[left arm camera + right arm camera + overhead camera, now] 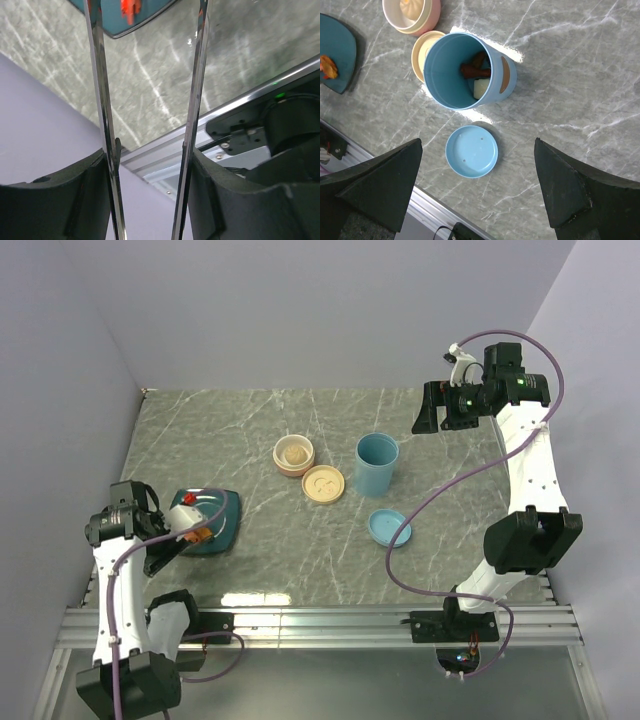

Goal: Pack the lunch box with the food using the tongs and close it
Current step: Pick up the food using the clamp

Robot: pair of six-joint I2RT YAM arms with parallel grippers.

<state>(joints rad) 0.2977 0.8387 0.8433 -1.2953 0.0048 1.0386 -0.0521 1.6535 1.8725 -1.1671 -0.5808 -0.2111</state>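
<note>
My left gripper (163, 548) is shut on the tongs (98, 85), a dark finger (60, 200) pressing on the outside of each arm. The two silvery arms stay spread and reach over the near corner of the teal plate (222, 527). A red-orange shrimp-like piece (131, 10) lies on the plate between them; I cannot tell whether the tips touch it. The blue lunch box (451, 75) stands open with a brown-red piece (474, 70) and a pale bite inside. My right gripper (440, 408) hovers open behind and to the right of it.
The round blue lid (471, 151) lies upside down in front of the lunch box. A beige bowl (294, 455) holds a pale ball, and its smiley-face lid (324, 484) lies beside it. The metal rail (320, 625) runs along the table's near edge.
</note>
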